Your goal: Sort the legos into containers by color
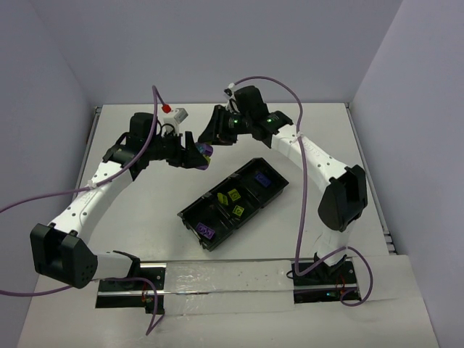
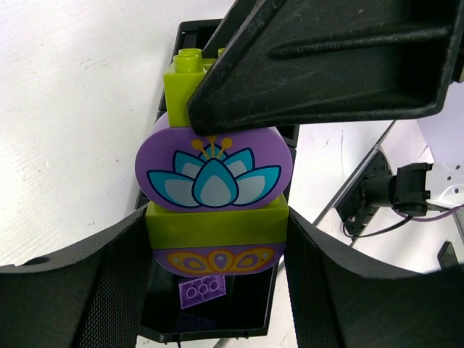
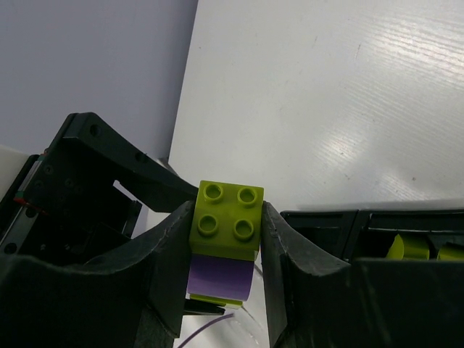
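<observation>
Purple and yellow-green legos are already lying sorted in the tray (image 1: 185, 214), which is sitting diagonally at the middle of the tabletop (image 1: 145, 217). A purple piece (image 1: 262, 176) is in the compartment toward the far right corner, yellow-green pieces (image 1: 233, 194) are in the middle one, and another purple piece (image 1: 206, 231) is at the near end.

You are holding the stacked block (image 2: 214, 210) in the air over the far half of the tabletop. Your left gripper (image 2: 216, 250) is clamping its lower yellow-green layer, and your right gripper (image 3: 226, 239) is pinching the top yellow-green brick (image 3: 226, 210). By my judgement, separating and binning these layers is what is remaining.

No lettering is showing, only a lotus printed on the purple oval piece (image 2: 214, 174) and a yellow and orange ornament on the lower purple one.
</observation>
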`<state>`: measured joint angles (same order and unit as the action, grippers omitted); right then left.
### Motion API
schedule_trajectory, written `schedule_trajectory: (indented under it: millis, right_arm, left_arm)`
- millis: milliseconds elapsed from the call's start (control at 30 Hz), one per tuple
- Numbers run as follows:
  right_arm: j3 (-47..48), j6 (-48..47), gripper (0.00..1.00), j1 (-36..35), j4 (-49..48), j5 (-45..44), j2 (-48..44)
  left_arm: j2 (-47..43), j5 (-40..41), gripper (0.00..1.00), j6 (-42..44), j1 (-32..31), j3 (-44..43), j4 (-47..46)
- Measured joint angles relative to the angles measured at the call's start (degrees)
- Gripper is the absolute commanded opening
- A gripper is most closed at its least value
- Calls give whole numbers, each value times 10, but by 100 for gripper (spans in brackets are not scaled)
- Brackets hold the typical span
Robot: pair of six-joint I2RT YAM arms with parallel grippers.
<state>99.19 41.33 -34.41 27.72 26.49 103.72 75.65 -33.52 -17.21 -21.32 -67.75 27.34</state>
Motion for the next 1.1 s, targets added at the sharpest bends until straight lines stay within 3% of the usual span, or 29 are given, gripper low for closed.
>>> schedule_trajectory:
  millis: [433, 700, 933, 1100]
  right_arm:
    - [-78, 30, 0, 83, -64, -6, -70]
    - [-106, 23, 0, 78, -75, -13, -85]
    - [-226, -55, 0, 68, -35, -78, -162]
    - [-302, -119, 1, 18, 9, -134, -216]
  left_arm:
    - [-25, -1, 0, 3, -3, 16, 7]
    - [-26, 8, 0, 1, -3, 18, 7]
    - [-26, 41, 0, -5, 7, 18, 7]
    - [-25, 48, 0, -17, 23, 18, 5]
